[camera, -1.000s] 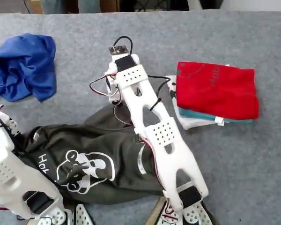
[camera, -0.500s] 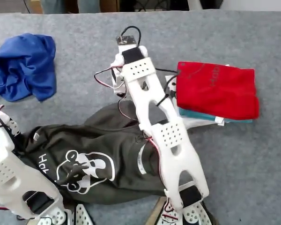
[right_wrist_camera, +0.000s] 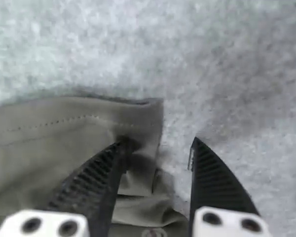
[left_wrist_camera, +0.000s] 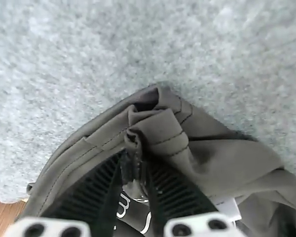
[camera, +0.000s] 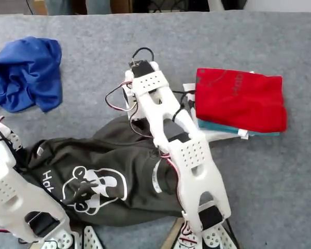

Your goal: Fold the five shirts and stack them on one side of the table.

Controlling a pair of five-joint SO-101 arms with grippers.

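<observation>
- Left gripper (left_wrist_camera: 133,145) is clamped on a bunched corner of the olive shirt (camera: 119,150), with the fabric pinched tight between its fingers. We'd say it's anchoring that end so the cloth can be drawn flat.
- Right gripper (right_wrist_camera: 158,145) stands with its jaws apart at the olive shirt's far edge. One finger is on the hem and the other is on bare table just beside it. Nothing is gripped, and we read it as lined up to bite that hem.
- Between the two grippers the olive shirt lies rumpled, print up and not spread. By our reckoning the fold proper hasn't begun.
- Off the olive shirt's right side sits the stack, with the red shirt (camera: 241,98) folded on top and the teal shirt (camera: 223,127) and white shirt (camera: 207,136) peeking out beneath. We count three done, parked where they won't get dragged.
- Well apart from the olive shirt, beyond its far left corner, the blue shirt (camera: 26,72) lies in a crumpled heap, untouched.
- Under the olive shirt the table (camera: 259,36) wears a grey, felt-like cover, matte and soft. We'd expect cloth to drag on it rather than glide.
- Past the table's edge near the olive shirt's clamped corner we catch a sliver of wooden floor (left_wrist_camera: 0,217). Beyond the far edge there's a dim strip of room, too little to make out.
</observation>
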